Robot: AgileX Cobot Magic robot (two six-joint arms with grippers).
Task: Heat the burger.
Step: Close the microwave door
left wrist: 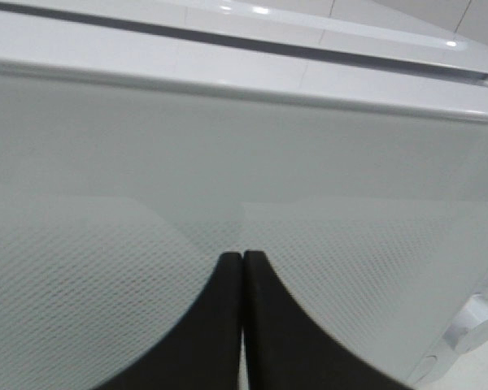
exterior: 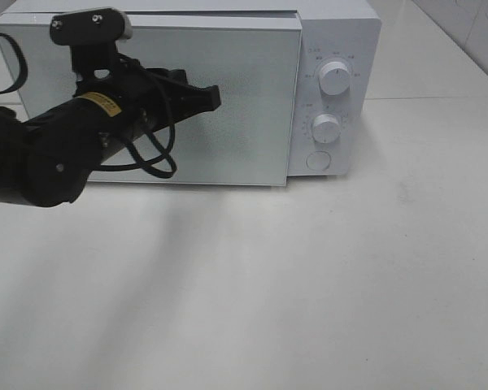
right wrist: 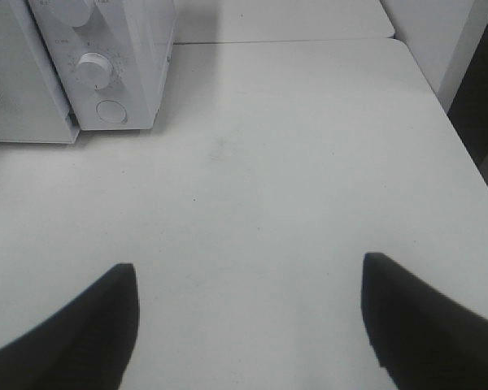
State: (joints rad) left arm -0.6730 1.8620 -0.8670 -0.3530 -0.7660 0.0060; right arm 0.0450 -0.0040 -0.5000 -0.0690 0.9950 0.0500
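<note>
Nearest, the black right fingers point(right wrist: 98, 325) hang wide apart over the bare white counter point(right wrist: 276, 162), holding nothing and touching nothing. The same white counter point(exterior: 309, 284) spreads pale and empty-handed toward the back. Farther in, the black left arm reaches in from the left side, its black left fingers point(exterior: 207, 96) pressed together with no gap between them and nothing caught there. In the left wrist view these closed left fingers point(left wrist: 228, 309) sit just in front of the speckled, frosted door point(left wrist: 244, 162); whether the tips actually touch it cannot be told. Behind them stands the white boxy microwave oven point(exterior: 342, 32), its door point(exterior: 244, 122) lying across the front, with an upper round knob point(exterior: 335, 77), a lower round knob point(exterior: 326, 128) and a round button point(exterior: 318, 160) on the panel to the right. The burger shows in no view (the frosted door hides the oven's inside), so where it lies relative to either pair of fingers cannot be told.
</note>
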